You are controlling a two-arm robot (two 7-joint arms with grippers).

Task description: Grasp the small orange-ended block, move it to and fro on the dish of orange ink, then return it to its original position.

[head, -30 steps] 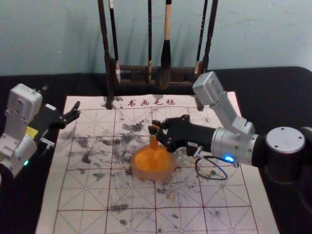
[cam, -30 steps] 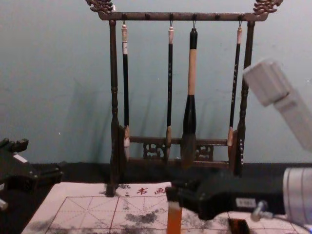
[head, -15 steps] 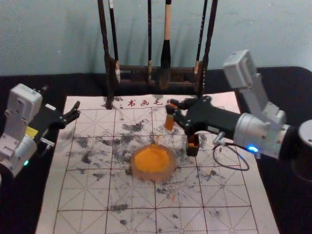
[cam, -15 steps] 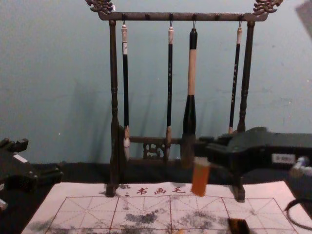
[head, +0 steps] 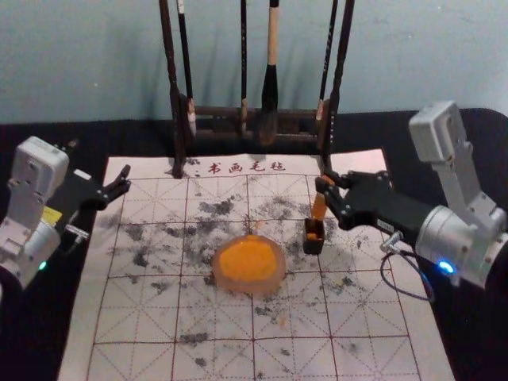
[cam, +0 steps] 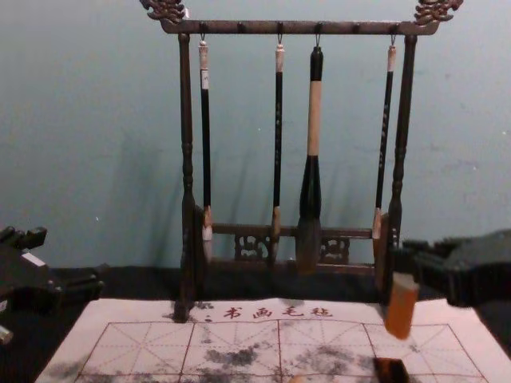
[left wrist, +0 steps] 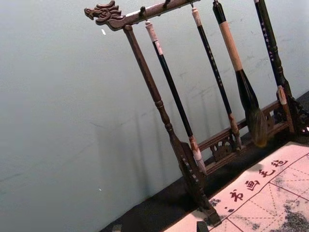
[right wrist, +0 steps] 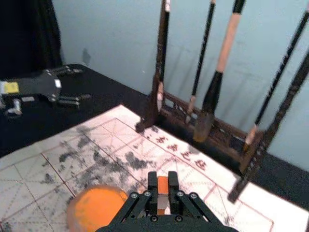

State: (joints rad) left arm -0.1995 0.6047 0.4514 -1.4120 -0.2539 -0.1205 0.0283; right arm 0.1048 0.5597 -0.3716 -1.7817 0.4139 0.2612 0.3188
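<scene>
My right gripper [head: 327, 190] is shut on the small block [head: 319, 208], whose orange lower part hangs down, slightly tilted. The right wrist view has the gripper [right wrist: 163, 186] pinching the block [right wrist: 162, 185] between both fingers. Just below the block, apart from it in the chest view, a small dark box [head: 313, 244] with orange inside stands on the mat. The dish of orange ink [head: 251, 286] lies left of that box. My left gripper [head: 124, 181] is parked open at the mat's left edge; its tips show in the left wrist view [left wrist: 159, 227].
Behind the mat [head: 214, 357] stands a dark wooden rack [cam: 188, 159] with several hanging brushes, among them a thick one [cam: 313, 120]. The rack's right foot is near my right gripper in the chest view. A cable loops under the right wrist.
My right gripper has carried the block away from over the dish, to the right, to above the dark box. The left arm has stayed still.
</scene>
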